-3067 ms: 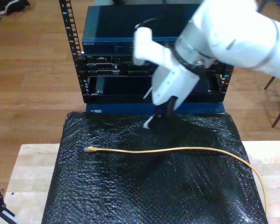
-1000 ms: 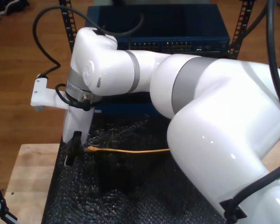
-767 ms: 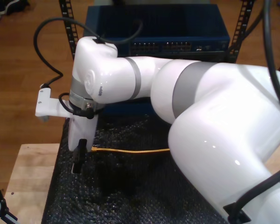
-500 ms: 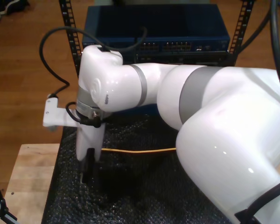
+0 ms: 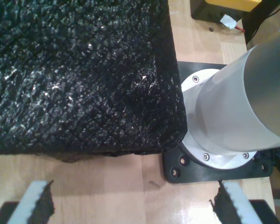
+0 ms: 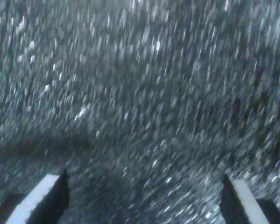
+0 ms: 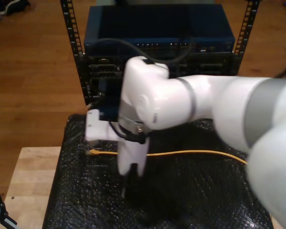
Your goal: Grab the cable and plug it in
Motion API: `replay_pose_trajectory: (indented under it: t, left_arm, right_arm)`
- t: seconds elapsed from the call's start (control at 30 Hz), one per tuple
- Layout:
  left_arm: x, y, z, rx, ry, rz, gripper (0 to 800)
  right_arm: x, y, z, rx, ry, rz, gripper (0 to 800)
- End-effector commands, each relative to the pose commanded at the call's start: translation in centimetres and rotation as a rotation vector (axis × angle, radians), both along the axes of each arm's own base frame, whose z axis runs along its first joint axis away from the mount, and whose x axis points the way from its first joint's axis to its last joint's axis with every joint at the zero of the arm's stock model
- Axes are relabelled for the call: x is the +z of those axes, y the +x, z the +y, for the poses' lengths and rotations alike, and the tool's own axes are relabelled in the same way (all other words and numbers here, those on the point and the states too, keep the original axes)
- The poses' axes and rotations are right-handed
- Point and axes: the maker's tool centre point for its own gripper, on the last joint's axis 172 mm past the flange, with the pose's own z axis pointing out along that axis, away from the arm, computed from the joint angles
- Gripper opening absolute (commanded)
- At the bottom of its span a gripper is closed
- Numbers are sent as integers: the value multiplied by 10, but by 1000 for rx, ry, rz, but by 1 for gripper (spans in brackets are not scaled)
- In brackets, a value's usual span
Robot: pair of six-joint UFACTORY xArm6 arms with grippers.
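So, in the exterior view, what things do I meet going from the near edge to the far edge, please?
Crinkly black plastic mat → thin yellow network cable → black metal rack of network equipment → brown wooden floor.

A glossy white arm (image 7: 181, 102) with grey joint bands is seen; a black cable (image 7: 133, 47) is attached above its wrist. A round silver-grey base (image 5: 233, 107) is screwed to a black plate (image 5: 214, 170).
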Motion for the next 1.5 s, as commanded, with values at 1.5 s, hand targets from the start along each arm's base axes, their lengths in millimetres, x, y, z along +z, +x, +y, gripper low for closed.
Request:
replay_pose_trajectory:
  t: [1.5]
  left_arm:
    - [-18,8,8,9,15,-3,800]
  right_arm:
    - [-24,79,98,0,-16,37,799]
